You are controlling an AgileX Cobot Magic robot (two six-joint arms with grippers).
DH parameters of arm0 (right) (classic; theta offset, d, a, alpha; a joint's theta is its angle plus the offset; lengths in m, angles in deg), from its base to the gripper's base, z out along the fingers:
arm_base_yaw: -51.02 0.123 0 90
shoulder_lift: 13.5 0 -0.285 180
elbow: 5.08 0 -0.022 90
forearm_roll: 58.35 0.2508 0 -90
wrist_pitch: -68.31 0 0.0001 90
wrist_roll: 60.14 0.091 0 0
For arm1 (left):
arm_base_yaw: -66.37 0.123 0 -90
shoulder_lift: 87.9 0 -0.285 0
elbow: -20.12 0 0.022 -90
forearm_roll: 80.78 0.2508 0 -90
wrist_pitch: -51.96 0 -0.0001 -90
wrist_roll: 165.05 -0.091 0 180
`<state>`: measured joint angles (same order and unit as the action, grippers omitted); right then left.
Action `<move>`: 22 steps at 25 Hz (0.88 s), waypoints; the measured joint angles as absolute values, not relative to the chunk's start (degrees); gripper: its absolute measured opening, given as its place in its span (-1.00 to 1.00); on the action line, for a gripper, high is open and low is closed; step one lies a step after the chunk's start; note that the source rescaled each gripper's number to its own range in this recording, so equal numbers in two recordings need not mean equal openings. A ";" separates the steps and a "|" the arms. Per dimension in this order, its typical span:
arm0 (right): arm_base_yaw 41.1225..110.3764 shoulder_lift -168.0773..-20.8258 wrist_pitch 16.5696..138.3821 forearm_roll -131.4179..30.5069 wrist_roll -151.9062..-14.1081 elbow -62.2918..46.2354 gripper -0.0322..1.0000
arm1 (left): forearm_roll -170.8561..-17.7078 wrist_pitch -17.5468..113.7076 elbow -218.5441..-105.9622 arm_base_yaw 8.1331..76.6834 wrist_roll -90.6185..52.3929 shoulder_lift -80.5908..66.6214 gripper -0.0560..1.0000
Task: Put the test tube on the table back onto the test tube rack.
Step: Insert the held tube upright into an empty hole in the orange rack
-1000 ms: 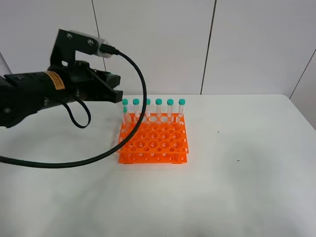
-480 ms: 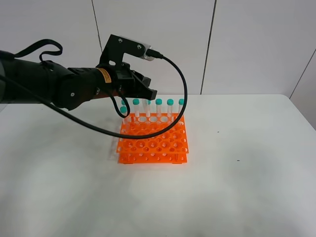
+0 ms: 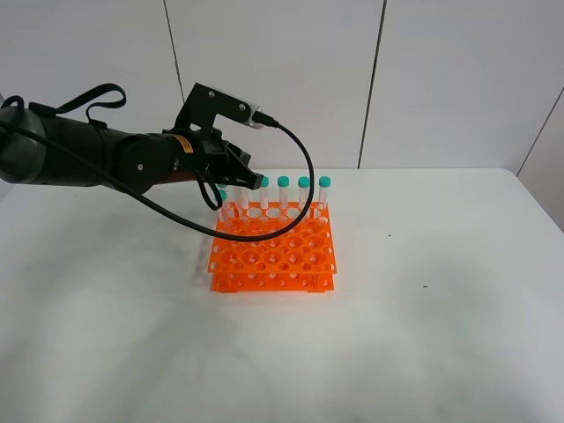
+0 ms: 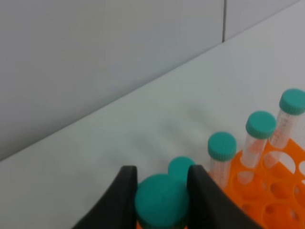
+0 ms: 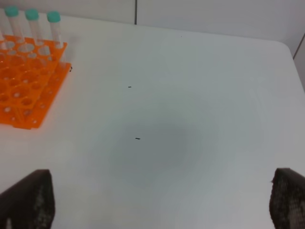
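Left wrist view shows the left pincer (image 4: 162, 177) clenched on the teal cap of the test tube (image 4: 161, 202), right at the back corner of the orange test tube rack (image 4: 257, 193). The right pincer (image 5: 157, 198) is spread wide over the white counter (image 5: 200, 95).

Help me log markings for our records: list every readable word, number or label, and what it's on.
Yellow label on left arm: too small to read.
Graduations on racked tube: blurred, unreadable.
Nothing else bears text.
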<state>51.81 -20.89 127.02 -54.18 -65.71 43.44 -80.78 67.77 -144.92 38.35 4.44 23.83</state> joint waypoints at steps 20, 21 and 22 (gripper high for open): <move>51.81 -20.89 127.02 -54.00 -65.71 43.44 1.00 | -80.78 74.85 -144.36 39.91 4.91 28.70 -0.87; 51.81 -20.89 127.02 -54.00 -65.71 43.44 1.00 | -80.78 74.85 -144.36 40.01 5.10 28.70 -0.87; 51.81 -20.89 127.02 -54.00 -65.71 43.44 1.00 | -80.78 74.85 -144.36 40.03 5.70 28.63 -0.87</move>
<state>51.81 -20.89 127.02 -54.00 -65.71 43.44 -80.78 74.85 -144.36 40.03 5.70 28.63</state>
